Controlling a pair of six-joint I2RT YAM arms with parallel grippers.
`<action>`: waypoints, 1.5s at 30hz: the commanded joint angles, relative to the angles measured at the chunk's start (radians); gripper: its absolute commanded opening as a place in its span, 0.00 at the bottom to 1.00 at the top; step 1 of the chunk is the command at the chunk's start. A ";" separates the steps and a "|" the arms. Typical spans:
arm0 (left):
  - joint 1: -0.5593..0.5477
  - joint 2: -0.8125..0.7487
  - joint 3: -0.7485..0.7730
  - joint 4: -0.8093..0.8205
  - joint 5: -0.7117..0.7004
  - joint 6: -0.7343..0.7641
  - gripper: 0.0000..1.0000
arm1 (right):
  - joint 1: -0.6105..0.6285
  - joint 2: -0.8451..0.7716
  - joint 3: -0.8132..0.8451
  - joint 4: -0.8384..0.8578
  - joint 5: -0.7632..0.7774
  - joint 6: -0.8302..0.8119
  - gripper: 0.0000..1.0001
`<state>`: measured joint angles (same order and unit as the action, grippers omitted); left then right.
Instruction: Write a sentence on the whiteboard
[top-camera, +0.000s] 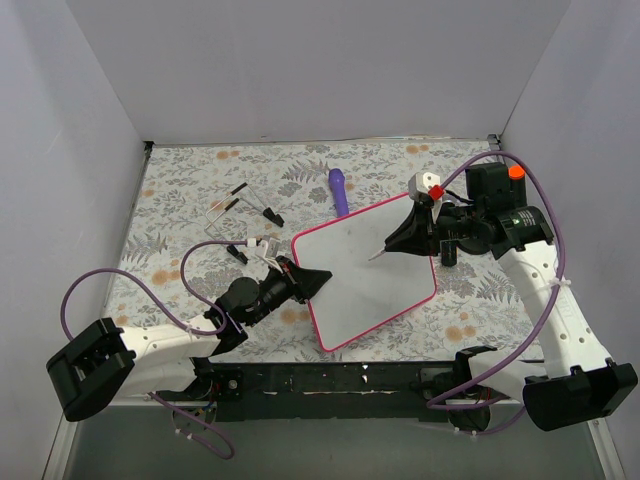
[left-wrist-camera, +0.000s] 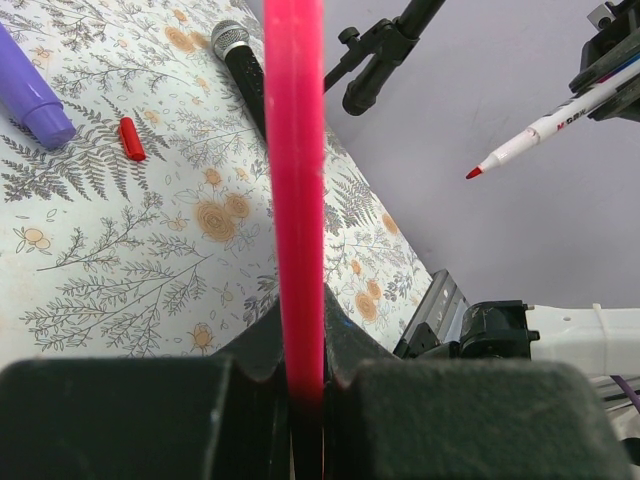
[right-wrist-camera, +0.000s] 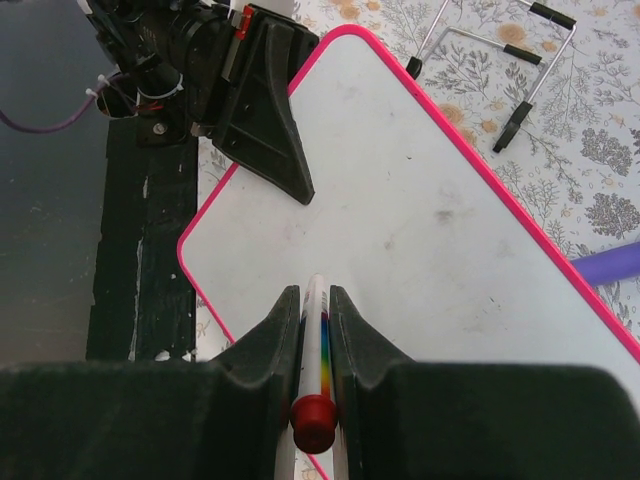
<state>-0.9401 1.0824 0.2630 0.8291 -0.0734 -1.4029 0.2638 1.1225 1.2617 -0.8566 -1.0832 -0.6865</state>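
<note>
My left fingers (left-wrist-camera: 252, 352) are clamped on the whiteboard (top-camera: 370, 275) frame, bracing it mid-bench (top-camera: 190, 180). My right fingers (right-wrist-camera: 268, 345) pinch the red-tipped marker (right-wrist-camera: 316, 300), poised off its blank face. No sentence yet.

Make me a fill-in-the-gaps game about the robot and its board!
1. The left hand pinches the ____ frame of the whiteboard.
2. The right hand grips a marker with a ____ tip.
3. The whiteboard's white face has ____ words on it yet.
4. A small red cap lies on the flowery table near a ____ pen.
Missing words: pink, red, no, purple.
</note>
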 joint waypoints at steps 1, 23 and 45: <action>-0.009 -0.033 0.036 0.053 -0.023 0.019 0.00 | -0.001 -0.024 -0.005 0.033 -0.037 0.016 0.01; -0.016 -0.029 0.031 0.062 -0.026 0.019 0.00 | -0.003 -0.044 -0.047 0.056 -0.044 0.036 0.01; -0.017 -0.030 0.028 0.062 -0.029 0.016 0.00 | -0.008 -0.047 -0.053 0.062 -0.049 0.042 0.01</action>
<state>-0.9516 1.0824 0.2630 0.8299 -0.0891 -1.4029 0.2619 1.0924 1.2129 -0.8268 -1.1034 -0.6537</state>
